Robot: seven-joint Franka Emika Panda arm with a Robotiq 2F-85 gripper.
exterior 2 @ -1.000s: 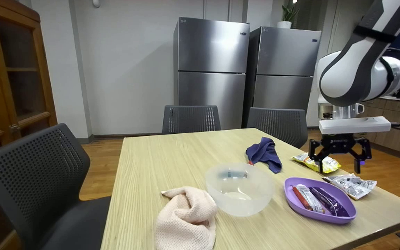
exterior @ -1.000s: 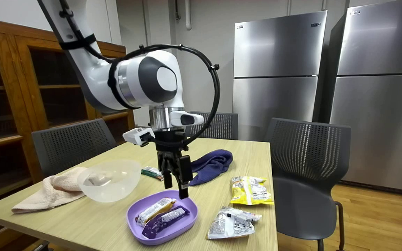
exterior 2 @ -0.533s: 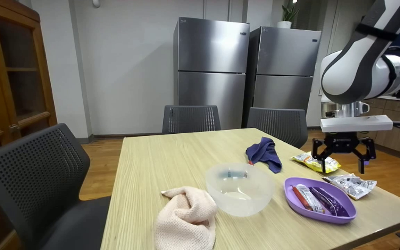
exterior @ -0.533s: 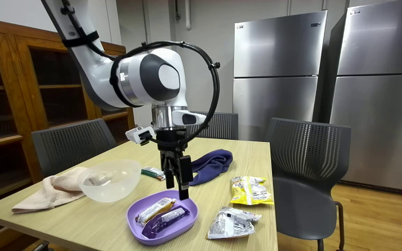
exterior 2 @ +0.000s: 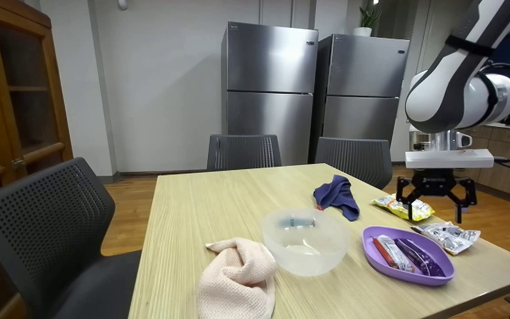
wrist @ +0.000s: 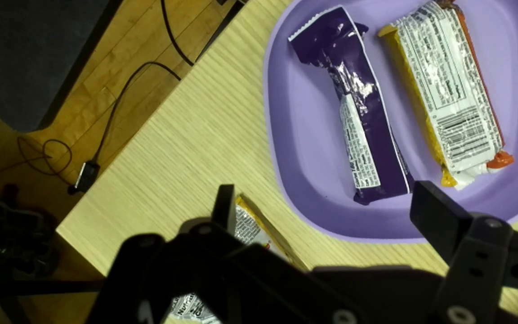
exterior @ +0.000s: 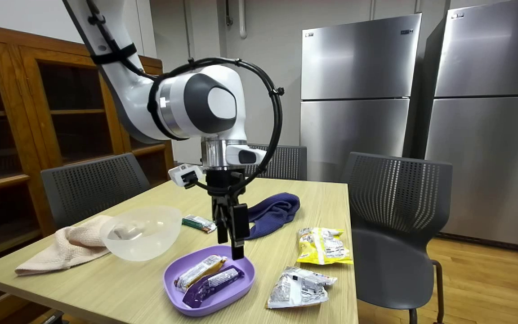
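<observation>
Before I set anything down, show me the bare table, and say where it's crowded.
Roomiest: the table between bowl, green packet, blue cloth and far edge. Smaller: between bowl, pink towel, purple tray and near edge. Crowded: the tray, holding two bars, and beside it the yellow bag and silver bag, open jaws hanging nearby.

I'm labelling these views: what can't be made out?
Silver snack bag: wrist view, partly hidden by the tool.
Purple tray: wrist view, cut off by top and right edges.
Green-wrapped bar: in an exterior view, blurred by the frosted bowl.
Peach towel: in an exterior view, cut off by bottom edge.
</observation>
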